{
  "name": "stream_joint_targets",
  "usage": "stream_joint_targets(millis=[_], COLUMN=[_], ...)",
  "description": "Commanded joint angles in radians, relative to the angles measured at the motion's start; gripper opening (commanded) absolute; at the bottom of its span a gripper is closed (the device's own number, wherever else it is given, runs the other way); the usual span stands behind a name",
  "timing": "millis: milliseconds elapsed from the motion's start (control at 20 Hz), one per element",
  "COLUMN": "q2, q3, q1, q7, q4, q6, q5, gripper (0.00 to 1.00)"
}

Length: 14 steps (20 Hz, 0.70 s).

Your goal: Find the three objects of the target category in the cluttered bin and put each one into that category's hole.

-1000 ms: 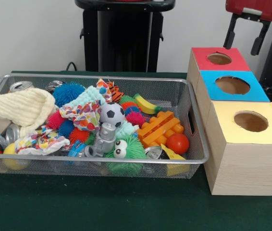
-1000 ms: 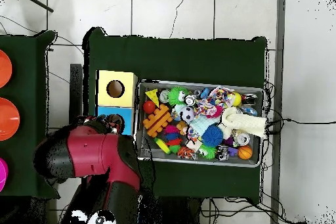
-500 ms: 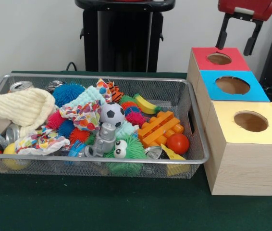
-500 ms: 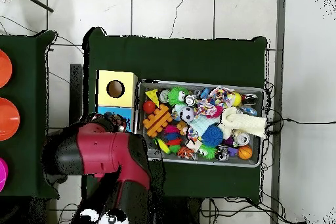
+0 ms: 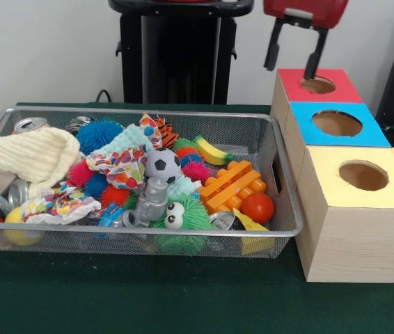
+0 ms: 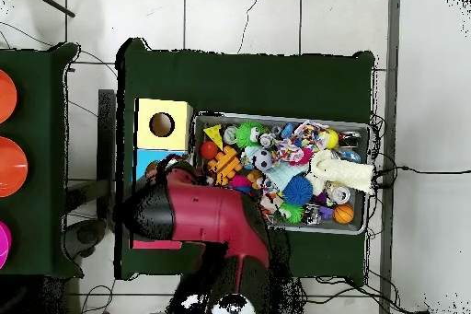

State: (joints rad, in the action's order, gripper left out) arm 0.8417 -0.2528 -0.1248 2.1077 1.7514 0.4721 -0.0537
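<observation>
red and black gripper point(image 5: 294, 59) hanging open and empty above the red-topped box point(image 5: 317, 85), wire mesh bin point(image 5: 280, 209) crammed with toys beside it

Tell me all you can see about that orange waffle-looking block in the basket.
The orange block looks like hard plastic, a lattice of crossed bars with gaps between them. It lies tilted on top of the pile at the end of the wire mesh bin nearest the sorting boxes. A red ball sits against its front corner, a yellow banana lies just behind it, and pink spiky balls crowd its other side. Nothing grips it.
</observation>
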Motion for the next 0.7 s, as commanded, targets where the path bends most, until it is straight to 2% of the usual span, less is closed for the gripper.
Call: stream_joint_targets(millis=[50, 400, 700], q2=[0.049, 0.079, 0.08], q3=[0.174, 0.272, 0.329], q1=[0.134, 0.281, 0.356], q7=[-0.097, -0.165, -0.156], q4=[0.172, 0.229, 0.237], q6=[-0.082, -0.119, -0.136], q5=[0.063, 0.139, 0.228], gripper=[1.0, 1.0, 1.0])
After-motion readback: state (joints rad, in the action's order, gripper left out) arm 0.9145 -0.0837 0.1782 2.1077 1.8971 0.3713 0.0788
